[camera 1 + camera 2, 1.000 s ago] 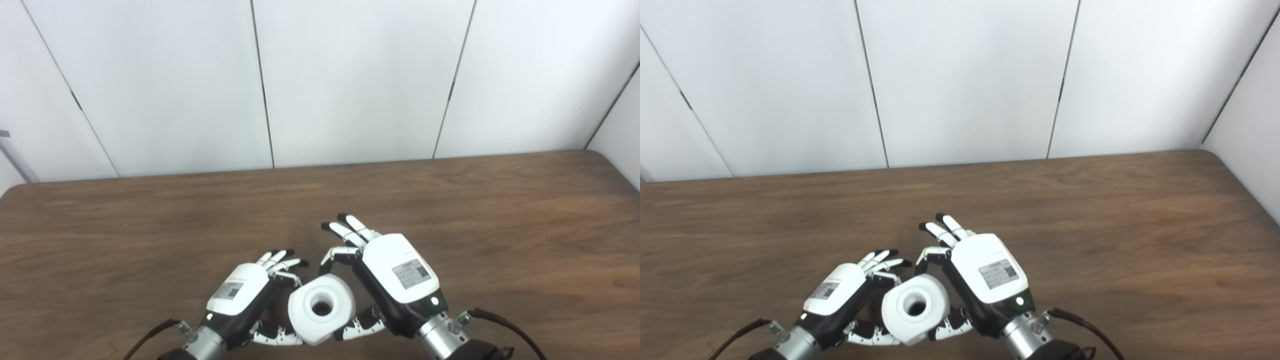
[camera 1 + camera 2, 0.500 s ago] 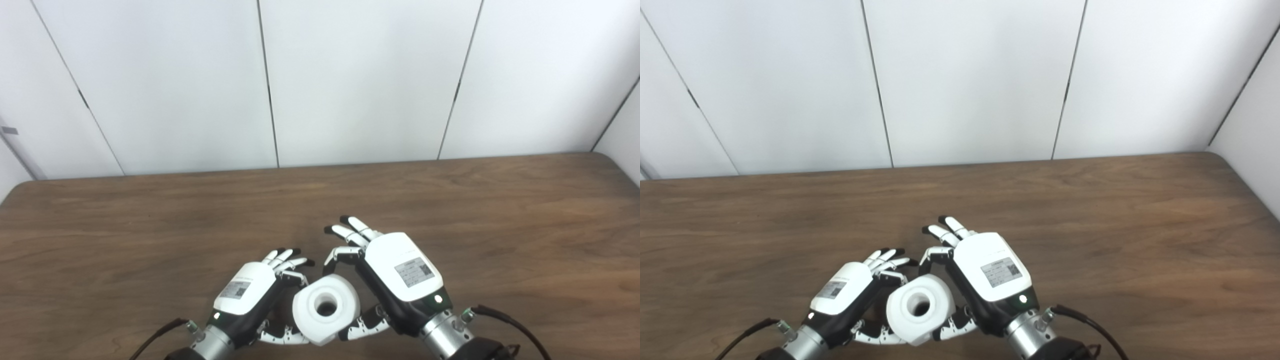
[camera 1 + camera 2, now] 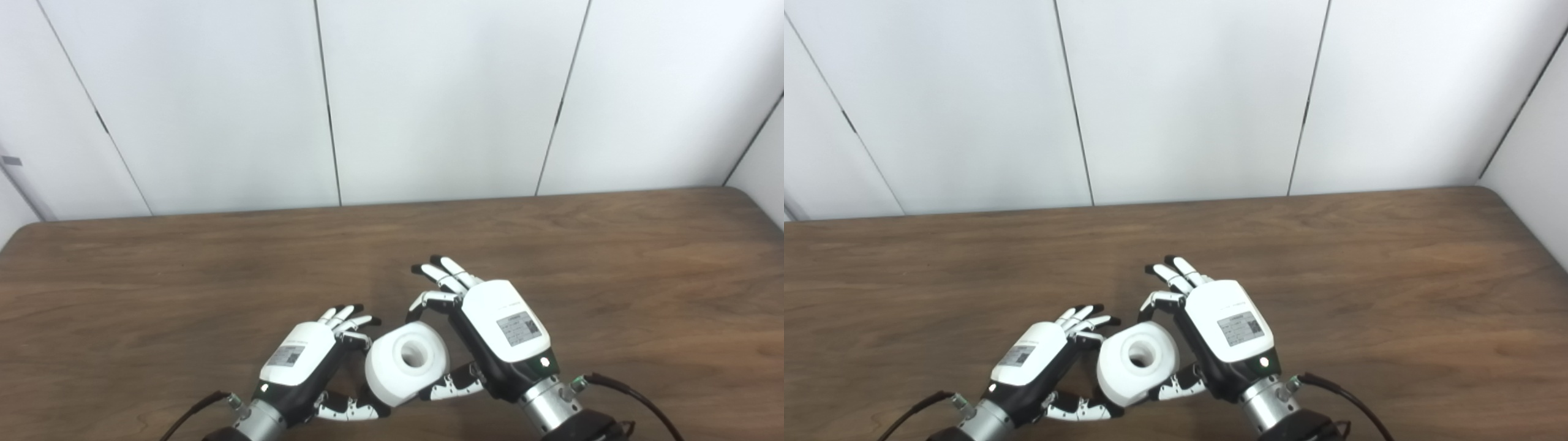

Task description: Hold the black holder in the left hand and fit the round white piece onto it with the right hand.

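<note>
The round white piece (image 3: 407,362), a thick ring with a centre hole facing me, is held just above the table near the front edge. My right hand (image 3: 499,334) is shut on it, with a bent finger over its far side and the thumb under its near side. My left hand (image 3: 303,361) sits just left of the piece with its fingers (image 3: 1084,318) spread and thumb stretched out. I see its index finger and thumb reach right up to the piece. No black holder can be made out in either view; the left palm itself is black.
The brown wooden table (image 3: 184,275) runs wide to both sides and back to white wall panels (image 3: 429,92). Black cables (image 3: 618,392) trail from both wrists at the bottom edge.
My right hand has carried the white piece a little to the right, while the left hand's index finger and thumb are still at it. The camera shifted slightly early on.
</note>
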`<state>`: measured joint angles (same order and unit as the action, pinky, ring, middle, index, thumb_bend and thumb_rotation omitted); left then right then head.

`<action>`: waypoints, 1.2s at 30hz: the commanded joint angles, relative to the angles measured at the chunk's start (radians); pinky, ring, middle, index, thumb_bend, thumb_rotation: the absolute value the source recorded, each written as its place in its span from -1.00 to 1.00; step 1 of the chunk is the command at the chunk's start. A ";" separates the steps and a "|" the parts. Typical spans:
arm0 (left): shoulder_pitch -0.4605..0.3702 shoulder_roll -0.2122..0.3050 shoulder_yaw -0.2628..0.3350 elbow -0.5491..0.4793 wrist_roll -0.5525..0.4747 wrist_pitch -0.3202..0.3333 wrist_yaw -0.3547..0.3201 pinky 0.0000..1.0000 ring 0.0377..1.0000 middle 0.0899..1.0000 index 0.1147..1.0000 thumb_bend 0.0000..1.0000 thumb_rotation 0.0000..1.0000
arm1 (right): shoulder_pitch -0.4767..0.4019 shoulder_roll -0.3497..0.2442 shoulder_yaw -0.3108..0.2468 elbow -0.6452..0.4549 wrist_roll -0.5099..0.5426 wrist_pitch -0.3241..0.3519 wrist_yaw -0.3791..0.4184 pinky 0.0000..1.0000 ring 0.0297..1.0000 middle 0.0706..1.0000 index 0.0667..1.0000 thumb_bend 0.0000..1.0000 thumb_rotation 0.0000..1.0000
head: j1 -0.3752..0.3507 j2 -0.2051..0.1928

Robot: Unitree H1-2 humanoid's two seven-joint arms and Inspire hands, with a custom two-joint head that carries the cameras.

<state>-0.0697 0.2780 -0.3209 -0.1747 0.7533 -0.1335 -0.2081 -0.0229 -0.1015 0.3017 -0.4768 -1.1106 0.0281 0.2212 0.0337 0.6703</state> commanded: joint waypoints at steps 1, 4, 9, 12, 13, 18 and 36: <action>-0.009 -0.009 -0.013 -0.033 -0.006 -0.018 0.008 1.00 0.95 0.75 -0.18 0.03 -0.90 | -0.001 -0.019 -0.007 0.051 -0.017 0.005 0.002 0.52 0.87 0.75 -0.12 0.02 -0.71 | 0.002 0.001; -0.011 -0.008 -0.014 -0.031 -0.007 -0.019 0.010 1.00 0.95 0.75 -0.18 0.03 -0.90 | 0.000 -0.023 -0.007 0.060 -0.015 0.010 -0.014 0.51 0.86 0.74 -0.12 0.02 -0.71 | 0.001 0.002; -0.013 -0.009 -0.015 -0.025 -0.006 -0.022 0.016 1.00 0.94 0.74 -0.18 0.03 -0.90 | 0.002 -0.028 -0.006 0.058 -0.011 0.016 -0.019 0.51 0.86 0.74 -0.12 0.02 -0.71 | 0.003 0.002; -0.013 -0.010 -0.016 -0.023 -0.004 -0.021 0.018 1.00 0.94 0.74 -0.18 0.03 -0.90 | 0.003 -0.025 -0.005 0.046 -0.007 0.022 -0.007 0.52 0.87 0.75 -0.12 0.02 -0.71 | 0.003 0.001; -0.013 -0.010 -0.016 -0.024 -0.004 -0.019 0.017 1.00 0.94 0.74 -0.18 0.03 -0.90 | 0.003 -0.023 -0.004 0.040 -0.008 0.024 -0.002 0.52 0.87 0.75 -0.12 0.02 -0.71 | 0.004 0.000; -0.015 -0.013 -0.019 -0.024 0.000 -0.015 0.015 1.00 0.94 0.74 -0.18 0.03 -0.90 | 0.002 -0.001 0.016 0.005 -0.044 0.033 0.015 0.53 0.88 0.76 -0.12 0.02 -0.70 | 0.005 -0.002; -0.017 -0.029 -0.035 -0.004 0.015 -0.022 0.053 1.00 0.92 0.72 -0.18 0.03 -0.90 | 0.016 0.065 0.039 -0.039 -0.185 0.070 0.078 0.43 0.81 0.72 -0.12 0.03 -0.72 | 0.014 -0.009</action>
<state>-0.0698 0.2709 -0.3357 -0.1655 0.7646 -0.1225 -0.1688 -0.0110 -0.0407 0.3370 -0.5172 -1.2629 0.0915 0.2640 0.0460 0.6611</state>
